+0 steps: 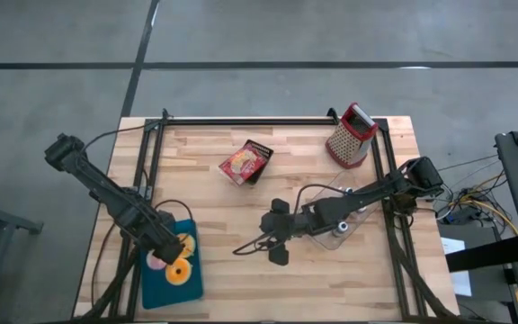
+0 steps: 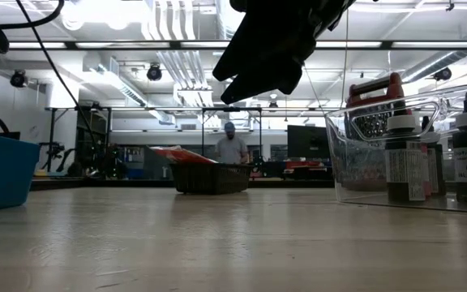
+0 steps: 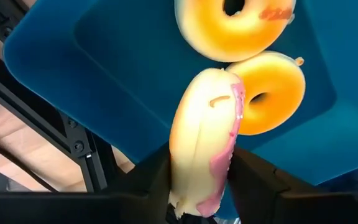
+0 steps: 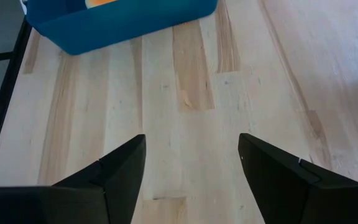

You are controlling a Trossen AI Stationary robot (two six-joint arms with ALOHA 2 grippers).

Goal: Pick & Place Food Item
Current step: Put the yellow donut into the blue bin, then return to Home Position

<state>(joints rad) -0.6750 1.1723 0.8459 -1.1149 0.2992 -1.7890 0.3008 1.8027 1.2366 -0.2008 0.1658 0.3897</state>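
Left gripper (image 1: 162, 245) low at lower left of the high view, over the blue tray (image 1: 151, 290). In the left wrist view, its dark fingers (image 3: 151, 180) flank a pink-frosted donut (image 3: 205, 146) standing on edge, pinched between them; frosting faces one finger, pale underside the other. Two more donuts in the tray: a yellow one (image 3: 269, 93) touching the held donut's side, another yellow one (image 3: 232, 28) at top of that frame, just beside the first. In the high view only a pink edge (image 1: 155, 261), a yellow ring (image 1: 179, 271) and part of the other yellow donut show past the arm.

Right gripper (image 1: 277, 236) at centre of the table (image 1: 241, 279), raised, fingers (image 4: 114, 171) spread wide, nothing between them; bare wood planks below, corner of the blue tray at upper left of the right wrist view (image 4: 123, 18). In the low view, same gripper (image 2: 270, 49) hangs dark at top centre, clear of the tabletop.

Red snack packet (image 1: 245, 162) upper centre of the high view. Metal grater with red handle (image 1: 351, 135) upper right, near the table's back edge. Clear plastic box (image 1: 344, 225) under the right arm; in the low view holds dark bottles (image 2: 400, 158).

Person (image 2: 232, 146) in the far room, low view centre.
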